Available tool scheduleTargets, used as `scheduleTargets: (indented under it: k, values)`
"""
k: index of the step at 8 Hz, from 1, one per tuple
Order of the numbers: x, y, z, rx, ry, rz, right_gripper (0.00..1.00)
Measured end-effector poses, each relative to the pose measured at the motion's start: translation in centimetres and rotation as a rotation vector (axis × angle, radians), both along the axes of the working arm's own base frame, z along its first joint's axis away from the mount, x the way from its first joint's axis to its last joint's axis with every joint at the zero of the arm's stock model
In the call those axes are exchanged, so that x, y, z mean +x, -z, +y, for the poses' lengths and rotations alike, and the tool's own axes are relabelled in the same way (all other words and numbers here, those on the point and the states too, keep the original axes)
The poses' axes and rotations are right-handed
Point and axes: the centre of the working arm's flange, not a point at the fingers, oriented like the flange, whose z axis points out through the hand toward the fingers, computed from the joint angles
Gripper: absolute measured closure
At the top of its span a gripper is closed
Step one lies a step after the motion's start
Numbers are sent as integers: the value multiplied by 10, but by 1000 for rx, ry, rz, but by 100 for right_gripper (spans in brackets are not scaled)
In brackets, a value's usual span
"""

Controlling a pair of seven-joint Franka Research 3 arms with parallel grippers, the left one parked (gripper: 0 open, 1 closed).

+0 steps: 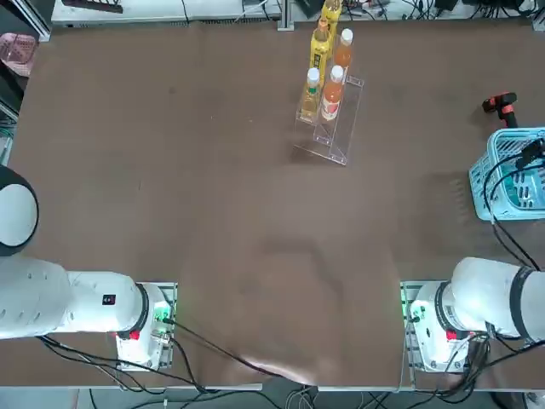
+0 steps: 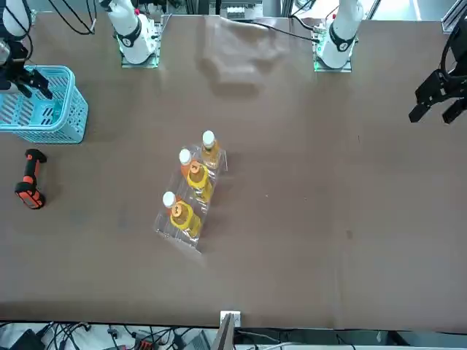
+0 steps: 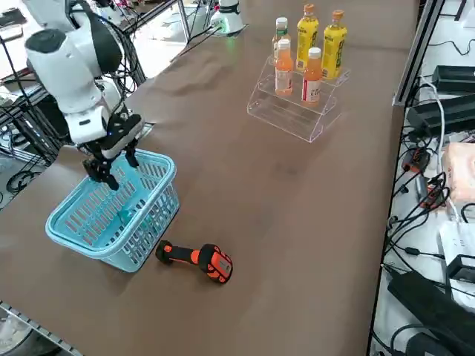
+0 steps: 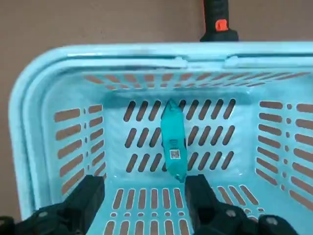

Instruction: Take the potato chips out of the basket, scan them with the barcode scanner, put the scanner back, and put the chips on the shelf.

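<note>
The teal-blue potato chips packet (image 4: 173,142) lies inside the light-blue basket (image 4: 44,122), its barcode label facing up. My right gripper (image 4: 144,196) hangs open just above the basket's opening, fingers either side of the packet's near end and apart from it. From the side, the right gripper (image 3: 111,169) is at rim height over the basket (image 3: 141,230). The black and orange barcode scanner (image 3: 197,260) lies on the table right beside the basket. The clear shelf (image 1: 341,128) stands at the far middle of the table.
Several orange and yellow bottles (image 3: 306,44) fill the shelf's upper steps; its lowest step (image 3: 286,115) is bare. The basket (image 1: 498,183) sits at the table's right edge, the scanner (image 1: 501,104) just beyond it. Cables trail from my arm over the basket.
</note>
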Motion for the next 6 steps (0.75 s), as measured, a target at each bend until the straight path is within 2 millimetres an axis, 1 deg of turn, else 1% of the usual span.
scheduleTargets:
  k: [3, 6]
  values:
    - [5, 18, -3, -14, -11, 3, 0]
    - [9, 43, -8, -30, -20, 17, 0]
